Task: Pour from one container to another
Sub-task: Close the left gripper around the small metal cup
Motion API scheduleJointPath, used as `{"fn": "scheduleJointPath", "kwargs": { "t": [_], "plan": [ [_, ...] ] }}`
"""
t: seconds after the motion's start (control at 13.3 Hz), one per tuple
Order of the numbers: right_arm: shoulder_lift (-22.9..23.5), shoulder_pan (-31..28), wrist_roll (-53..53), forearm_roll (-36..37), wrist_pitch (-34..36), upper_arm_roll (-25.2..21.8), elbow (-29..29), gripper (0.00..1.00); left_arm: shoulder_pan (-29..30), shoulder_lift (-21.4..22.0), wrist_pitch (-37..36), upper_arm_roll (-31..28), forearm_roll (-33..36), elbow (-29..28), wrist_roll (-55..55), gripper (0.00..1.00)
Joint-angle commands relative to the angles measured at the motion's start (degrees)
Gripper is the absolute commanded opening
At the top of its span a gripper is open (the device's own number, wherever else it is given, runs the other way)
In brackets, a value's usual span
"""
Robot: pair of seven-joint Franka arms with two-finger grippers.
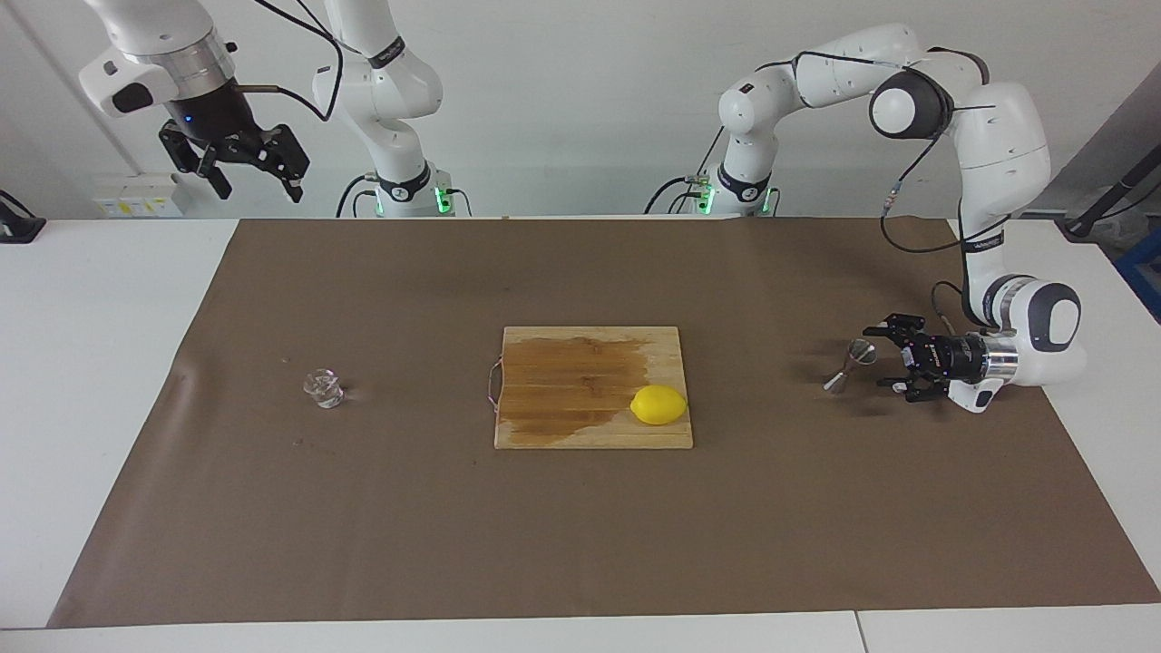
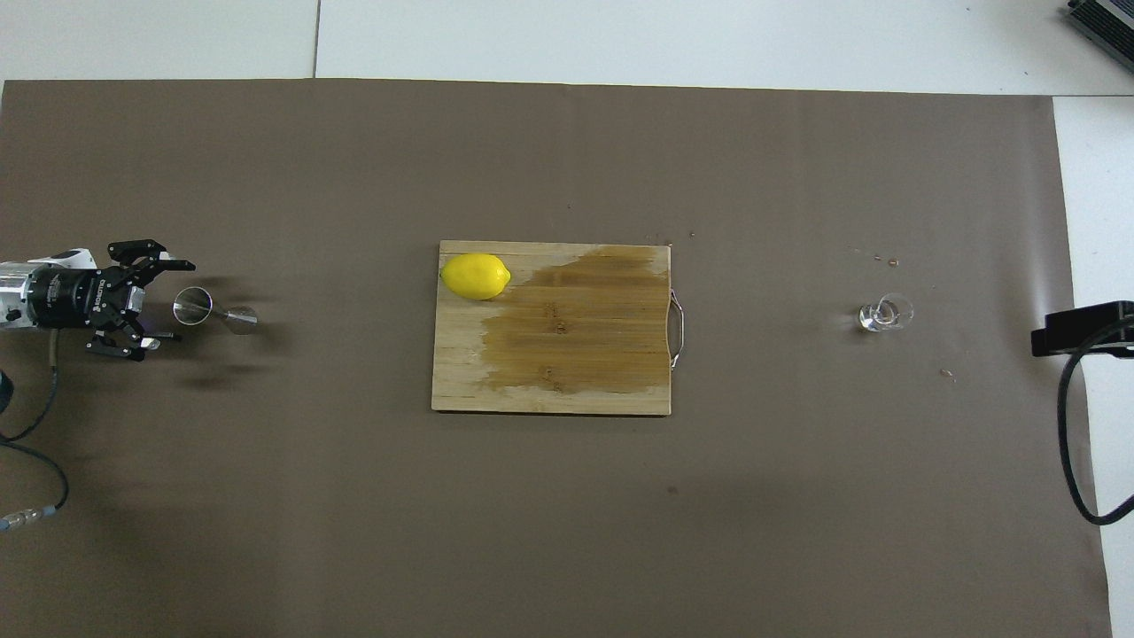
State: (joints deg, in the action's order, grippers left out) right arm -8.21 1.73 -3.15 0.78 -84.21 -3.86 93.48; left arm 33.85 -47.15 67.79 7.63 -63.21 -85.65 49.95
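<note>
Two claws spread — left claw [image 1: 882, 355] beside jigger [image 1: 850, 364], right claw [image 1: 245, 169] high.

Left gripper [image 2: 170, 300] wide open right beside the jigger [image 2: 213, 310]; lemon [image 2: 476, 276] sits on the cutting board [image 2: 567, 372].

**A lemon on a wet board**

A wooden cutting board [image 1: 594, 387] lies flat in the middle of the brown paper sheet [image 1: 580, 544] that covers most of the white tabletop [image 1: 82, 308]. A dark wet stain spreads across much of the board. A yellow lemon [image 1: 658, 404] sits on the board's corner toward the left arm's end. A thin metal handle [image 2: 678, 330] sticks out from the board's short edge at the right arm's end.
</note>
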Motion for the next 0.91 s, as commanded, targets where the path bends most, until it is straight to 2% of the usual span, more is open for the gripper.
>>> {"fn": "scheduleJointPath", "kwargs": {
  "t": [0.0, 0.83],
  "plan": [
    [-0.1, -0.6, -0.9, -1.2, 0.8, 0.3, 0.1, 1.00, 4.8, 0.5, 3.5, 5.6, 4.2, -2.5, -2.1, 1.00],
    [-0.1, -0.6, -0.9, -1.2, 0.8, 0.3, 0.1, 1.00, 5.3, 0.7, 4.8, 7.9, 5.0, -3.1, -6.8, 1.00]
  ]
}}
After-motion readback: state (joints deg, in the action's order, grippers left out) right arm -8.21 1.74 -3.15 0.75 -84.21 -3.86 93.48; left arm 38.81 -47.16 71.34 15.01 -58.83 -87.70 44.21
